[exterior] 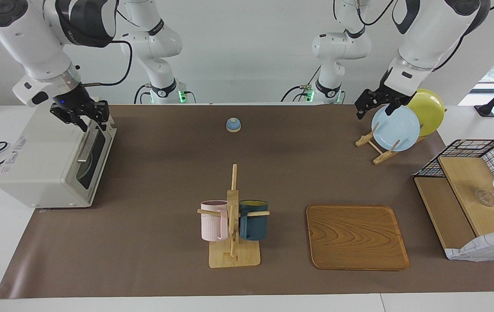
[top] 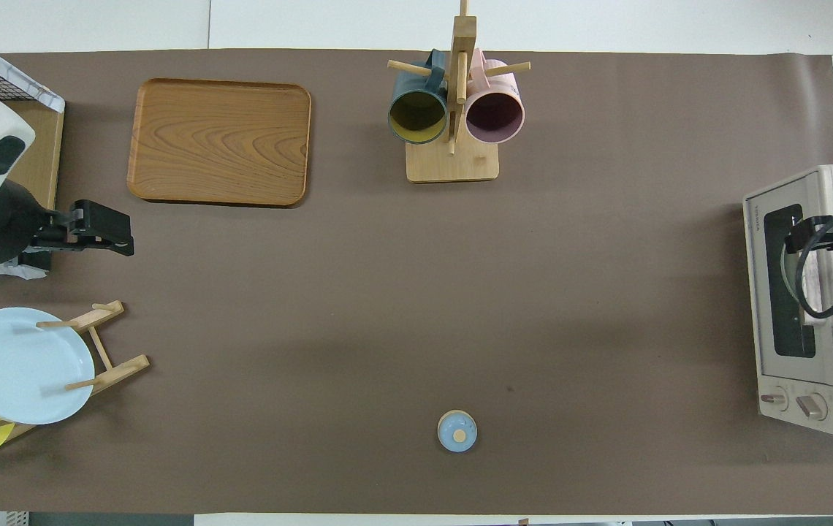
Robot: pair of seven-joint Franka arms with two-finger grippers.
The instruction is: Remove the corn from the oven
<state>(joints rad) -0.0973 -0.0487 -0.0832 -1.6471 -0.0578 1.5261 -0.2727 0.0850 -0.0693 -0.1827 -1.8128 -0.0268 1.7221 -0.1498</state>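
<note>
The off-white oven (exterior: 43, 160) stands at the right arm's end of the table, also in the overhead view (top: 826, 365). Its dark glass door is closed, with the metal bar handle (exterior: 86, 149) across it. The corn is hidden; I cannot see it through the glass. My right gripper (exterior: 93, 120) is open, just over the top front edge of the oven, above the handle's end farther from the robots. It also shows in the overhead view (top: 796, 237). My left gripper (exterior: 375, 110) is open and empty, waiting beside the plate rack.
A mug rack (exterior: 232, 225) with a pink and a dark blue mug stands mid-table, a wooden tray (exterior: 356, 236) beside it. A blue plate (exterior: 395, 128) and a yellow plate (exterior: 429, 110) lean in a rack. There is a small blue bell (exterior: 233, 125) and a wire basket shelf (exterior: 468, 190).
</note>
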